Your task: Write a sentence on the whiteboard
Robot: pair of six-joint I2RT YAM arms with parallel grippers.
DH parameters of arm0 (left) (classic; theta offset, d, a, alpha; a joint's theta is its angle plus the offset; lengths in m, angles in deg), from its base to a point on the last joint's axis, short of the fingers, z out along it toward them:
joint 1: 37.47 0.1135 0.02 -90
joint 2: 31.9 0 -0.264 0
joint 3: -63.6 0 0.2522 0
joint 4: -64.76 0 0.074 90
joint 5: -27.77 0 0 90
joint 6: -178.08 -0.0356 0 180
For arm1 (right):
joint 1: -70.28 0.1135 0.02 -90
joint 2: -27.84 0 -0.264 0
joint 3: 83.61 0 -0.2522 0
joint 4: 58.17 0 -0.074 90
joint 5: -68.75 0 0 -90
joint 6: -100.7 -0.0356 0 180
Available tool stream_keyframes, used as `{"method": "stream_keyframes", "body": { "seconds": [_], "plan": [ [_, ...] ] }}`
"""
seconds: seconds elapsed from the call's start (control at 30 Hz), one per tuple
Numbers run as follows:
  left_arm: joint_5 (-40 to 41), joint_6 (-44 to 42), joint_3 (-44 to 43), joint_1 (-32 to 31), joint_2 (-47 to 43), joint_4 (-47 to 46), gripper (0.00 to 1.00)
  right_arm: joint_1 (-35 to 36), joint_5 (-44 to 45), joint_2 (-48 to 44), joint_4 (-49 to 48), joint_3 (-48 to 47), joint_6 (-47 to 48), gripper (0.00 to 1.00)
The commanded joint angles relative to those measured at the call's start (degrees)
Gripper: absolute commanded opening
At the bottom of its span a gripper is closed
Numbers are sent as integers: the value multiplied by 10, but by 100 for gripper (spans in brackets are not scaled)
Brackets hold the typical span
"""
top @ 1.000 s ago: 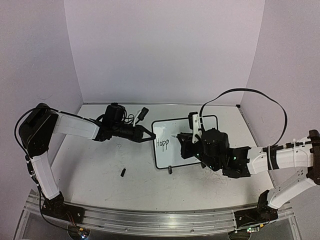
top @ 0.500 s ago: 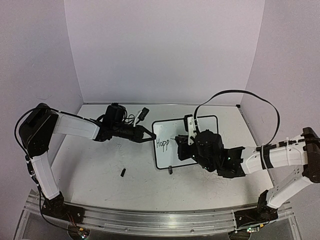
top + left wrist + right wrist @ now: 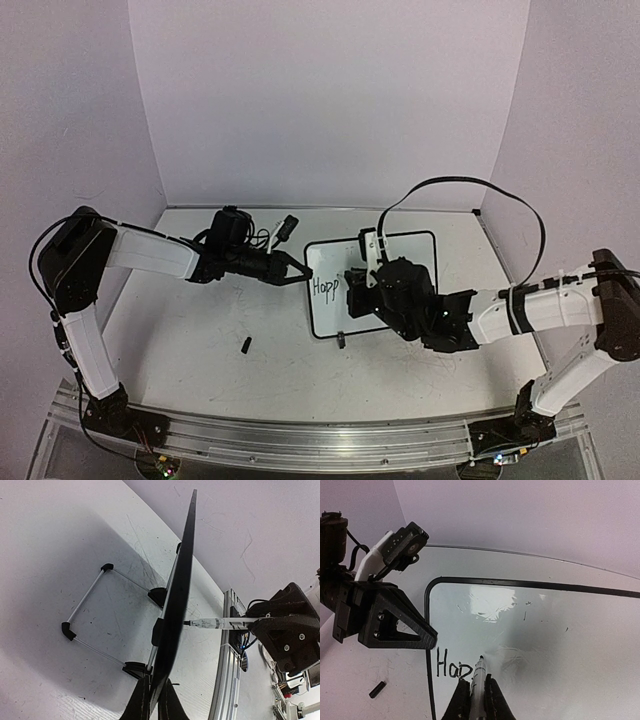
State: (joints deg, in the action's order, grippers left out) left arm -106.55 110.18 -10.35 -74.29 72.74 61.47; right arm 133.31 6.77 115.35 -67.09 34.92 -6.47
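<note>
The whiteboard (image 3: 415, 250) stands tilted on the table, black-framed, with the sentence's first letters "Happ" (image 3: 323, 287) at its left. My left gripper (image 3: 300, 272) is shut on the board's left edge; in the left wrist view the whiteboard (image 3: 182, 590) shows edge-on between the fingers of the left gripper (image 3: 152, 700). My right gripper (image 3: 475, 682) is shut on a white marker (image 3: 479, 680), whose tip touches the whiteboard (image 3: 545, 630) just right of the letters (image 3: 452, 666). From the side, the marker (image 3: 215, 624) meets the board's face.
A small black marker cap (image 3: 245, 345) lies on the table left of the board. The board's wire stand (image 3: 95, 615) rests behind it. An aluminium rail (image 3: 300, 440) runs along the near edge. Walls close the back and sides.
My right arm has shifted left along the board with the marker, closer to the written letters. The left arm and the board have not moved.
</note>
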Motion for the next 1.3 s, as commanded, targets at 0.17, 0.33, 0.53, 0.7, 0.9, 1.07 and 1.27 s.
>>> {"method": "stream_keyframes", "body": {
  "seconds": [0.17, 0.33, 0.53, 0.7, 0.9, 1.07, 1.27],
  "plan": [
    [12, 17, 3, 3, -19, 19, 0, -4, 22, 15, -7, -24, -2, 0],
    [11, 17, 3, 2, -19, 19, 0, -6, 23, 21, -7, -26, -4, 0],
    [10, 16, 3, 0, -20, 19, 0, -9, 37, 32, -2, -27, -9, 0],
    [10, 15, 3, -1, -18, 19, 0, -8, 35, 16, 8, -20, -14, 0],
    [10, 15, 3, -1, -18, 19, 0, -7, 5, -24, 8, 9, -26, 0],
    [10, 15, 3, -1, -18, 19, 0, -6, 1, -20, 5, 12, -30, 0],
    [10, 15, 3, -1, -19, 19, 0, -6, -2, 0, 0, 3, -28, 0]
  ]
}}
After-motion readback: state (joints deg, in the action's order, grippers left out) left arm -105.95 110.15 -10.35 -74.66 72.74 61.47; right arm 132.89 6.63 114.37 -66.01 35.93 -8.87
